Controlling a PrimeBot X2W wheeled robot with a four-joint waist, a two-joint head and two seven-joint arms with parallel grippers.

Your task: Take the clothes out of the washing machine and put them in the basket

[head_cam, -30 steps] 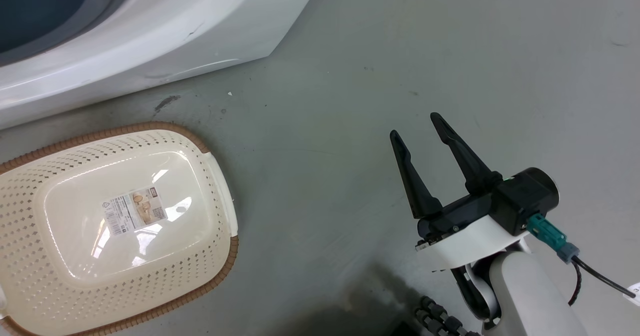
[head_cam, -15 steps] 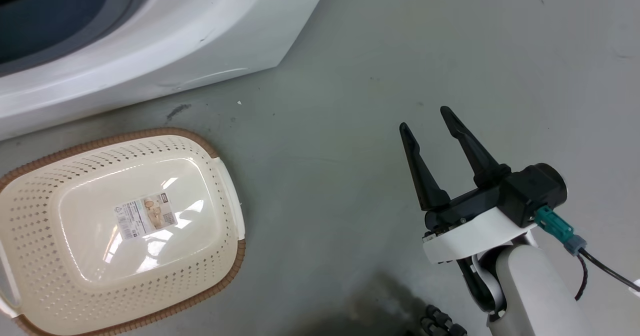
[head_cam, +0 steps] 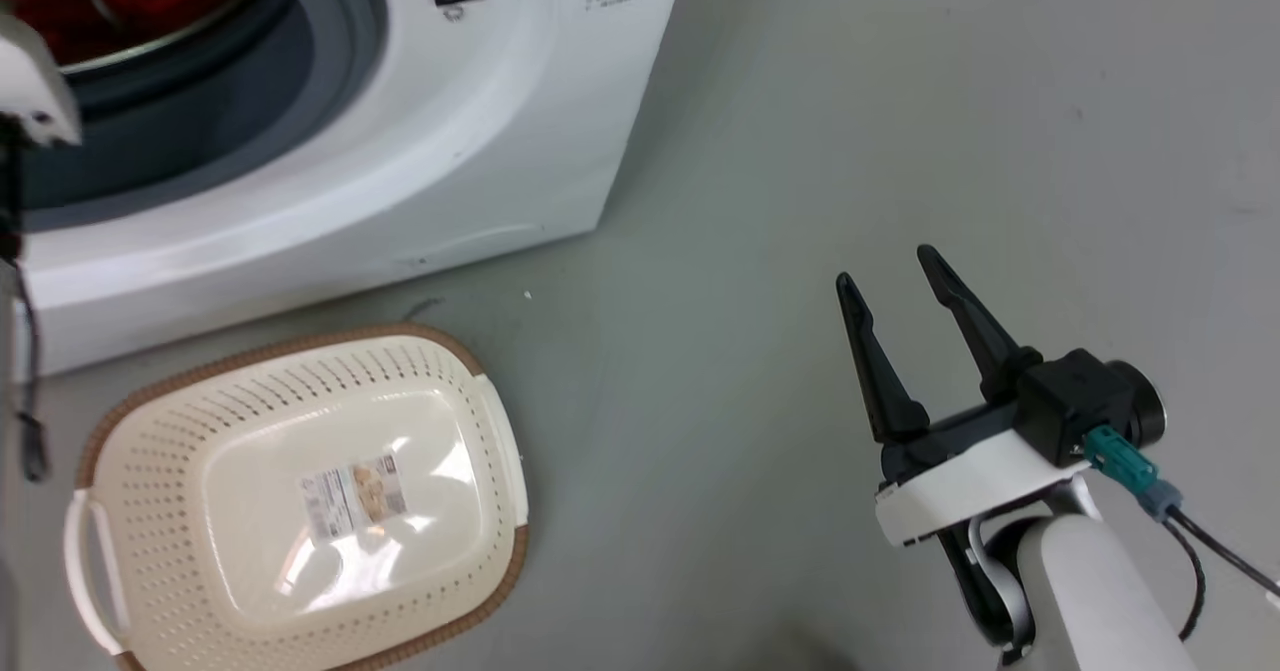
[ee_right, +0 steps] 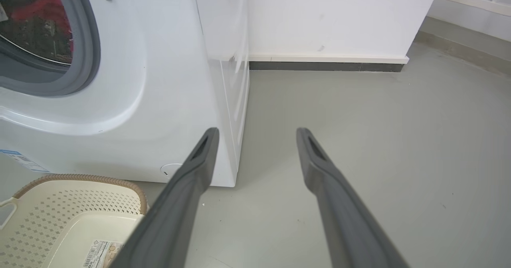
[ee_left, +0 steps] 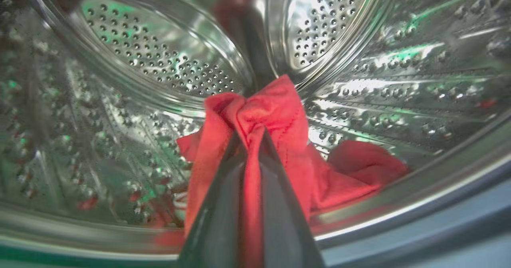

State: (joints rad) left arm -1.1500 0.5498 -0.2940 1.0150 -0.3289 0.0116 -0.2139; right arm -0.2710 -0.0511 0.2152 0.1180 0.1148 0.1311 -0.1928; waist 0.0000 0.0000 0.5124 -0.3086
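1. red fabric, the clothes (ee_left: 275,112), lies bunched low in the perforated steel drum (ee_left: 159,60). one fold is raised and pinched between the two dark fingers of the left gripper (ee_left: 251,135), which is pressed together on it.
2. stripes or lettering cannot be made out on the cloth, and the number of garments cannot be told. the lower part of the heap is hidden behind the fingers and the drum's lip.
3. in the head view a patch of red is seen through the port of the washing machine (head_cam: 480,151), cut off by the top edge. the left arm is a pale blurred piece (head_cam: 30,81) at the left edge.
4. the basket (head_cam: 160,431) stands on the grey floor (head_cam: 800,131) just in front of the machine. its near rim runs out of the frame, and the paper label (head_cam: 352,496) on its bottom is too small to read.
5. the right gripper (head_cam: 885,266) hangs above the floor well to the right of the basket, its fingers spread apart with bare floor between them. in the right wrist view one finger (ee_right: 199,156) hides part of the basket's corner.
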